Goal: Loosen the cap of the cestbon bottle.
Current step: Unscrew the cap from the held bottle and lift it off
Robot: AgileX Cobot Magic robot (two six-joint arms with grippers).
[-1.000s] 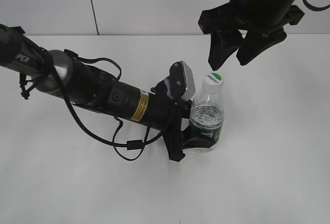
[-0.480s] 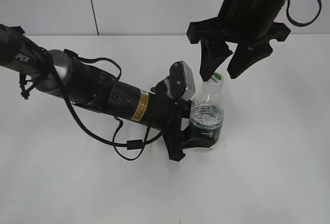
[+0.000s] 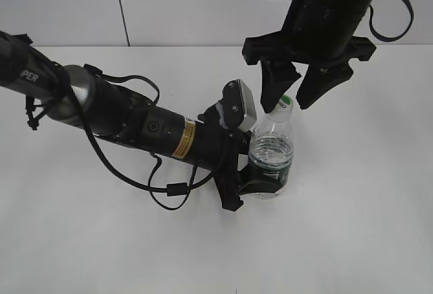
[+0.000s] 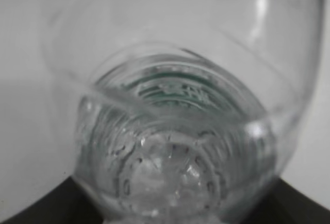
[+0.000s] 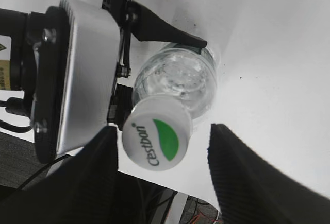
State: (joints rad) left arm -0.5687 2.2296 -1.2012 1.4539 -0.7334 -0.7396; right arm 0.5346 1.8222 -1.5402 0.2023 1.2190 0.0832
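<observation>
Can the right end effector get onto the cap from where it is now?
Probably yes. The right end effector hangs open just above the cap, one finger on each side, with nothing between. The left end effector grips the bottle lower down, at the label, leaving the cap free.

We saw a white table from above at a slant. A clear cestbon bottle stood upright on it, its dark green label low on the body. Our left gripper reached in from the left on a long black arm, and its jaws closed around the bottle at the label. Our right gripper hung above the bottle, jaws spread to either side of the white cap, not gripping it.
</observation>
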